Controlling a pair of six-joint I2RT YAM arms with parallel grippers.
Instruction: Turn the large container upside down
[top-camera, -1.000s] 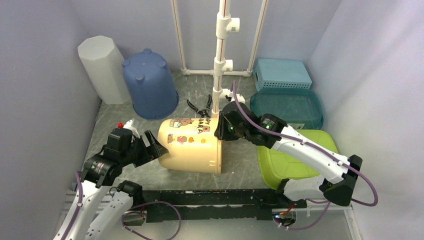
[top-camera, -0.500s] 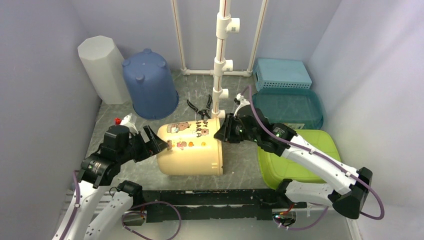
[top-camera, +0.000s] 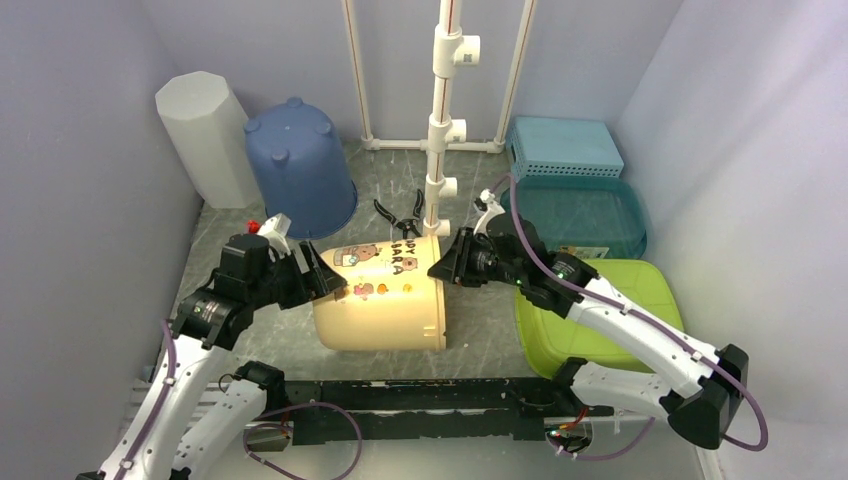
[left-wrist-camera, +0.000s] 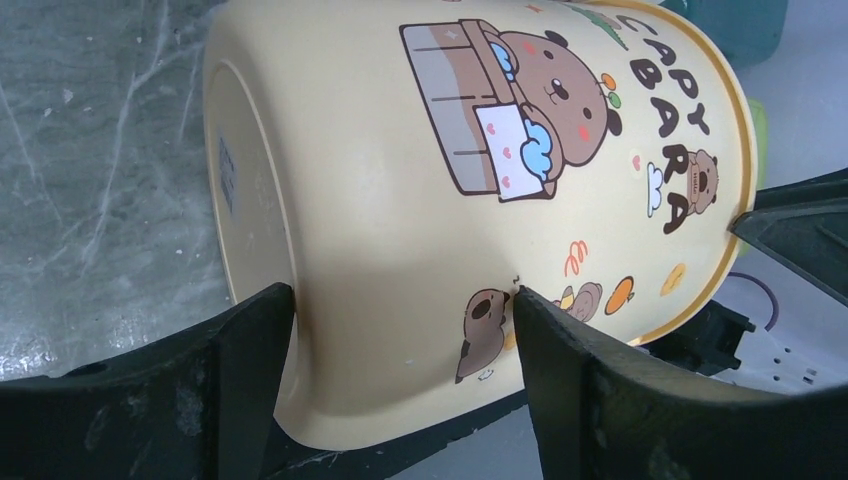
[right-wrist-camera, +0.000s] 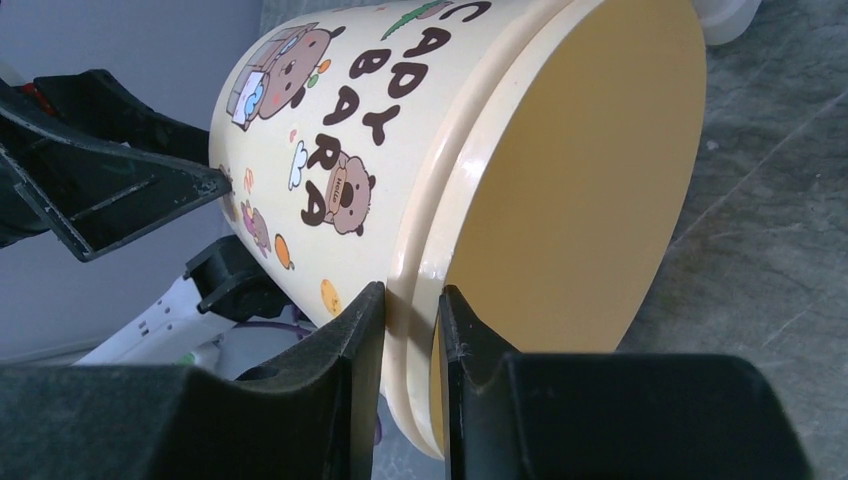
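1. Two arms reach in from the near edge of the grey table (top-camera: 480, 335), and both are working the same object.
2. Left gripper (top-camera: 322, 285): jaws spread very wide, straddling the base end of the large container (top-camera: 385, 300). Both fingertips (left-wrist-camera: 520, 300) press on its cream wall, one at the bottom edge and the other beside the small bear print.
3. Right gripper (top-camera: 445, 268): jaws almost together, pinching the container's rim, with one finger inside the mouth and one outside on the lip.
4. Between them the large container lies on its side, base to the left, open mouth to the right, capybara print facing up. Whether its lower wall rests fully on the table, I cannot tell.
5. Just right of it, a lime-green lid (top-camera: 600, 320) lies flat beneath the right arm.
6. Further back, black pliers (top-camera: 400, 218) lie near the foot of the white pipe stand (top-camera: 440, 130), and a dark teal tray (top-camera: 575, 215) sits to the right.
7. At the far end are an upturned blue bucket (top-camera: 298, 165), a white octagonal bin (top-camera: 205, 135) against the left wall, and a pale teal perforated basket (top-camera: 562, 148) on the right.
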